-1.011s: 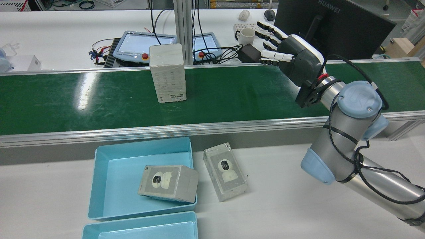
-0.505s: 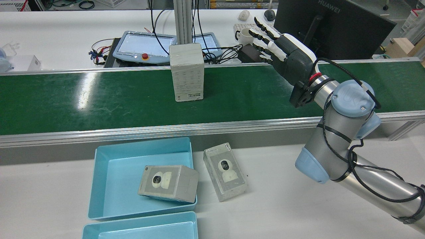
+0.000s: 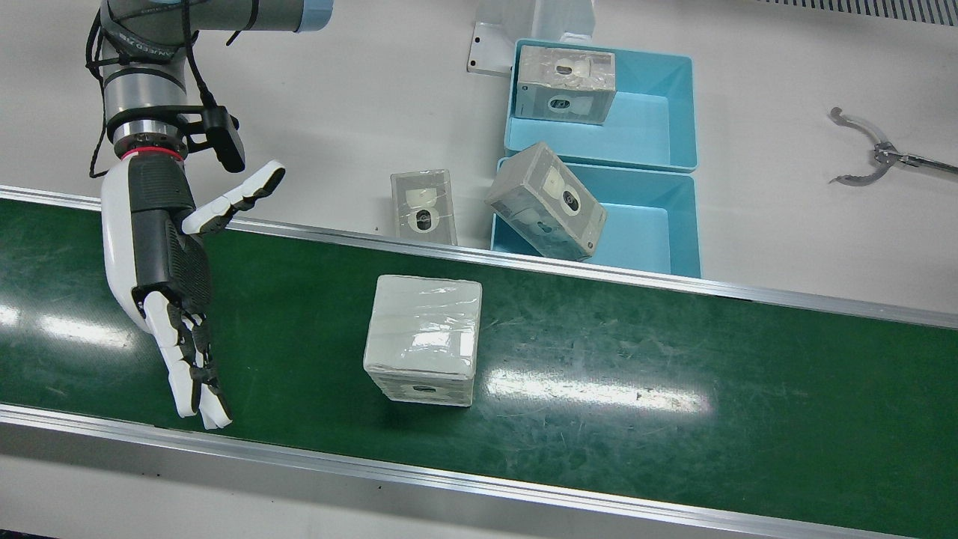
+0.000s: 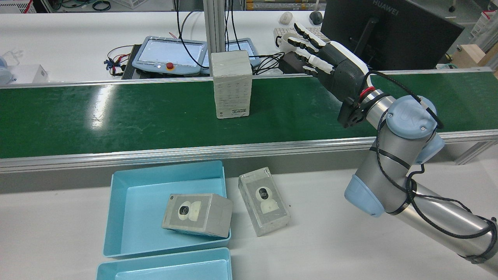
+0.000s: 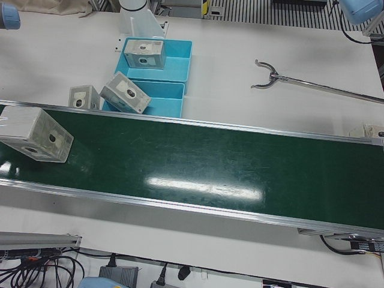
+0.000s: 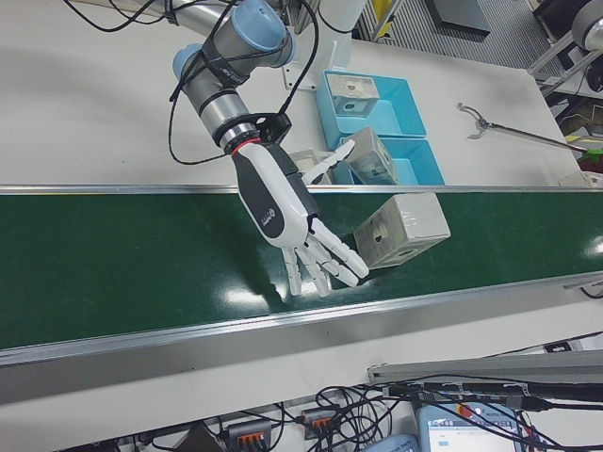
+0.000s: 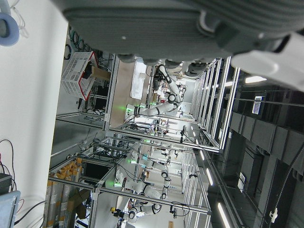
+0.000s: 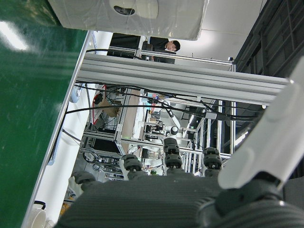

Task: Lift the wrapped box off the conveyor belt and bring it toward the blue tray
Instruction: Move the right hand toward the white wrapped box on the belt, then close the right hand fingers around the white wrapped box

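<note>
Task status: not yet begun in effect. The wrapped box (image 4: 232,84) stands upright on the green conveyor belt (image 4: 116,112), untouched. The right hand (image 4: 332,64) hovers over the belt to the right of the box, apart from it, fingers (image 3: 191,374) spread and released, grasping nothing. Grasp, lift and carry all remain. The left hand appears only through its own camera; its fingers are open.

The blue tray (image 4: 132,194) sits on the white worktop (image 4: 330,233) near the belt, one box leaning inside, another box (image 4: 264,202) lying just beside it. Beyond the belt: pendants, cables, a monitor.
</note>
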`<state>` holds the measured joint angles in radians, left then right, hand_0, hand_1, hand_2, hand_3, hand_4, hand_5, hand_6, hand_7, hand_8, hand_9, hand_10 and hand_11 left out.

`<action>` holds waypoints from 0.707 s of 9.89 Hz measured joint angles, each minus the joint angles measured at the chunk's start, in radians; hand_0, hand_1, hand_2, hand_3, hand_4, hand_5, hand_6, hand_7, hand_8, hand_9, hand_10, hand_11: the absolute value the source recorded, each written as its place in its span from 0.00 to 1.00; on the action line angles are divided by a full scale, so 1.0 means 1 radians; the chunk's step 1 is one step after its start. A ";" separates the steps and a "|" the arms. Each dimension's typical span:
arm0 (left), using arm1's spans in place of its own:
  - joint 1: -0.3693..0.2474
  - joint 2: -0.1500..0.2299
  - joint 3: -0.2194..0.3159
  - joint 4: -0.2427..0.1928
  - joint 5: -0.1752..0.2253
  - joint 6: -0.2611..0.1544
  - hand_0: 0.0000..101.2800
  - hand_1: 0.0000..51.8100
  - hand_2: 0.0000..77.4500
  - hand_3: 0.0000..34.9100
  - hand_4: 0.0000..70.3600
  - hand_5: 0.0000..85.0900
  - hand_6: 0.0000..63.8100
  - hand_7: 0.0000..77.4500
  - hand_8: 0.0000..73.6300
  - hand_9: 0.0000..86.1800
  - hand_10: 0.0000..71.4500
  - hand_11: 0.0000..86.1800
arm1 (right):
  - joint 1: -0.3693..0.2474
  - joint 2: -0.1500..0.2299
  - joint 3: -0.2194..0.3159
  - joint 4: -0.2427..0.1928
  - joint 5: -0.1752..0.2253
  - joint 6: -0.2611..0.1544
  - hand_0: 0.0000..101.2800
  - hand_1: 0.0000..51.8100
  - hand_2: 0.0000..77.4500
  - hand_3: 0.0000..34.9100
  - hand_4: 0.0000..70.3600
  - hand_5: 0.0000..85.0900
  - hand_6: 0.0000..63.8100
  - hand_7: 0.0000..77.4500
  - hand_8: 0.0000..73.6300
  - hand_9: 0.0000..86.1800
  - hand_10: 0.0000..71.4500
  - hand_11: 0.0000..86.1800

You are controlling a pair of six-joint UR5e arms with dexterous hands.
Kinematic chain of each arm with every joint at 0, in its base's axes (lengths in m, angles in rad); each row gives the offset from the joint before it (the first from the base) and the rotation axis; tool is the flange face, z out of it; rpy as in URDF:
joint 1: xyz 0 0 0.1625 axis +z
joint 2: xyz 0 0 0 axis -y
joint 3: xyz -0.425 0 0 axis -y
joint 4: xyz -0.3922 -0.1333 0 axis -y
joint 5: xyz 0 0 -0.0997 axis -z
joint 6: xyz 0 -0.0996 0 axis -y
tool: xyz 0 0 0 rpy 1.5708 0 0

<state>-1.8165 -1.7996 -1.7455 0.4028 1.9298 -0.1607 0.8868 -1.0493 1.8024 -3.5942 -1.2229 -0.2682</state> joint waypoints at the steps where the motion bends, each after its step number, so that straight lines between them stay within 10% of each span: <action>1: 0.000 0.000 0.000 0.000 0.000 0.000 0.00 0.00 0.01 0.00 0.00 0.01 0.00 0.01 0.01 0.01 0.00 0.00 | -0.001 0.002 0.000 -0.001 0.000 -0.002 0.43 0.04 0.02 0.86 0.12 0.01 0.00 0.15 0.11 0.01 0.00 0.02; 2: 0.000 0.000 0.000 0.000 0.000 0.000 0.00 0.00 0.01 0.00 0.00 0.01 0.00 0.01 0.01 0.00 0.00 0.00 | -0.002 0.005 0.000 -0.002 0.000 -0.002 0.46 0.24 0.02 0.85 0.12 0.01 0.00 0.15 0.13 0.01 0.00 0.02; 7: 0.000 0.000 0.000 0.000 0.000 0.000 0.00 0.00 0.01 0.00 0.00 0.01 0.00 0.01 0.01 0.01 0.00 0.00 | -0.009 0.024 0.000 -0.008 0.003 -0.023 0.46 0.18 0.02 0.86 0.11 0.03 0.00 0.15 0.12 0.01 0.00 0.01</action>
<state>-1.8166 -1.7996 -1.7456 0.4028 1.9298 -0.1607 0.8774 -1.0251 1.8024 -3.6024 -1.2199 -0.2915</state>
